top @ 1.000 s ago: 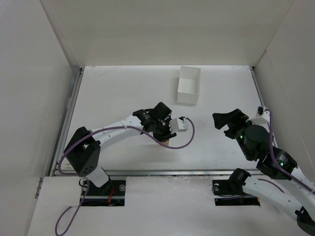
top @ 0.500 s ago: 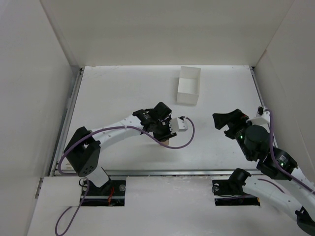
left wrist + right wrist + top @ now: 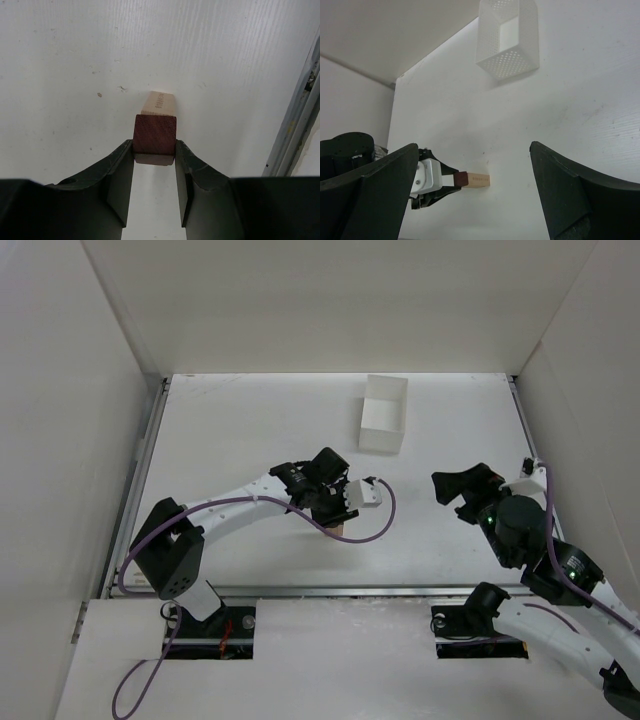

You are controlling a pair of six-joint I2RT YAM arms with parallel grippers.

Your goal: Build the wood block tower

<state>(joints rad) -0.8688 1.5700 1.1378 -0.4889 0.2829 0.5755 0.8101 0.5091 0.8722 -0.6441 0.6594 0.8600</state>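
The left tool (image 3: 154, 151) clamps the dark reddish-brown block (image 3: 154, 132), which touches the tan block (image 3: 159, 104); align faces before release. The right tool (image 3: 460, 485) is wide open, empty.

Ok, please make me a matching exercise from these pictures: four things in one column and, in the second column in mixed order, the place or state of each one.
Things
1. dark block
2. tan block
3. white box
4. right gripper

Place or state
A. open, holding nothing
B. standing on the far part of the table, beyond both arms
C. gripped by the left gripper
D. directly under the gripped block, not gripped itself

Right pairs: 1-C, 2-D, 3-B, 4-A
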